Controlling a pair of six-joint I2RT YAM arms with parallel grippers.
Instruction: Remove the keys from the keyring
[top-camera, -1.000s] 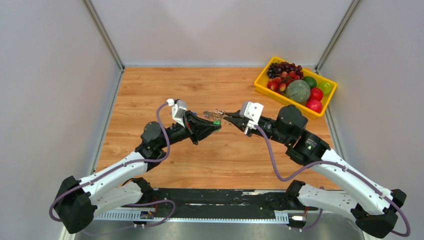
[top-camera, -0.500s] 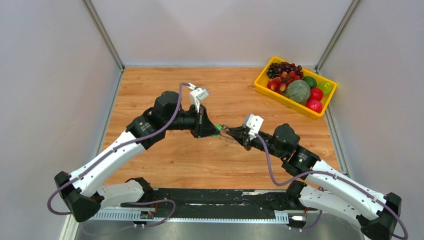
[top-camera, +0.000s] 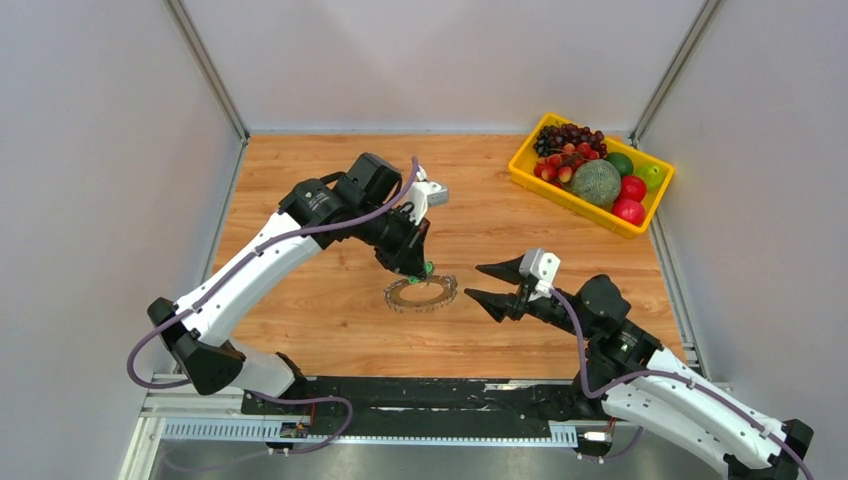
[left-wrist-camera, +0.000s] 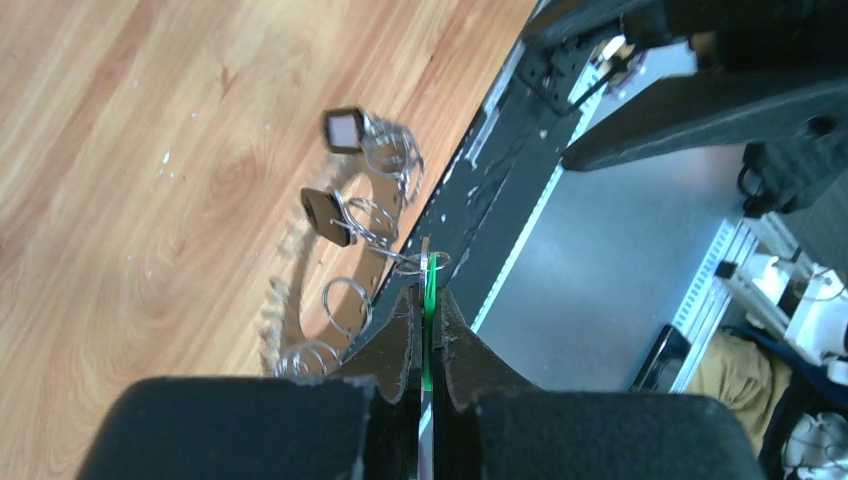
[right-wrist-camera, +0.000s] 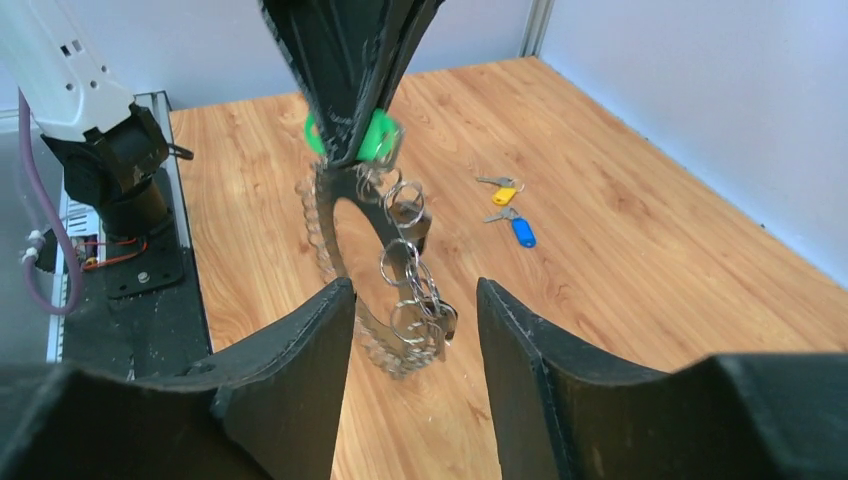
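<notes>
My left gripper (top-camera: 420, 266) points down at mid-table, shut on a green-headed key (left-wrist-camera: 429, 292) (right-wrist-camera: 378, 138). From that key hangs the keyring (top-camera: 422, 294) (right-wrist-camera: 345, 250), a wide flat ring with small split rings and two black fobs (left-wrist-camera: 326, 214). Whether its lower edge rests on the wood I cannot tell. My right gripper (top-camera: 487, 283) (right-wrist-camera: 415, 295) is open a short way to the right of the ring and touches nothing. A yellow-headed key (right-wrist-camera: 503, 195) and a blue-headed key (right-wrist-camera: 522, 232) lie loose on the table beyond the ring.
A yellow tray (top-camera: 522, 168) of fruit stands at the back right corner. Grey walls close in the table on three sides. The black base rail (top-camera: 430, 395) runs along the near edge.
My right gripper has opened, let go of the ring and drawn back toward the near right. My left arm swung up and over, and its gripper now points down with the ring hanging from it.
</notes>
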